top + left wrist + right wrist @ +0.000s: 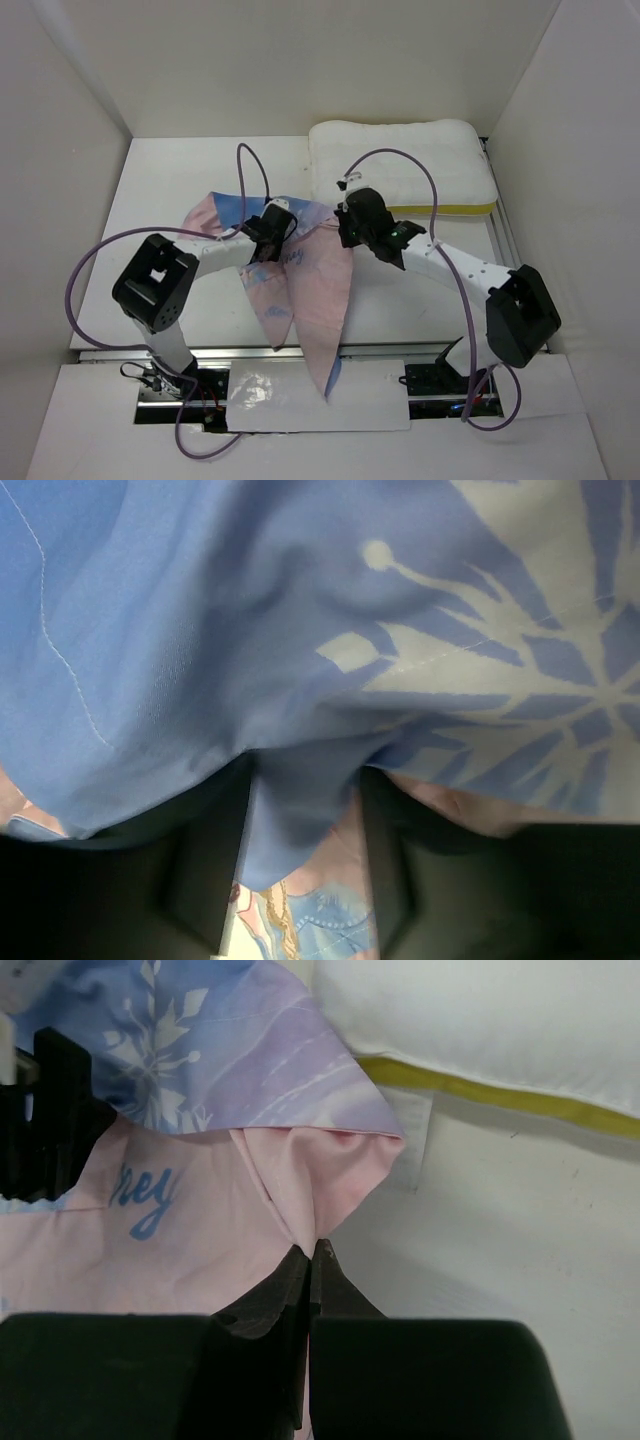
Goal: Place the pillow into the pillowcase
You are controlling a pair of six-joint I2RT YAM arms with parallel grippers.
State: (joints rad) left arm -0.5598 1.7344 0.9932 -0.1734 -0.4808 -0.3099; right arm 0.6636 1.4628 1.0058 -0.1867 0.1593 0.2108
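Note:
The pillowcase (pixel 318 290) is bunched in the middle of the table, pink side mostly up, with its blue side showing by the grippers and its tip hanging over the near edge. The white pillow (pixel 400 160) with a yellow strip lies at the back right. My right gripper (pixel 350 228) is shut on a pink fold of the pillowcase (pixel 200 1230); in the right wrist view the gripper (pixel 311 1252) is just left of the pillow (pixel 480 1020) and its tag. My left gripper (pixel 305 780) has its jaws apart, with blue snowflake fabric (pixel 200 630) between them.
White walls close in the table on the left, back and right. A metal rail (pixel 250 352) runs along the near edge, and a white board (pixel 320 395) lies below it. Purple cables loop over both arms.

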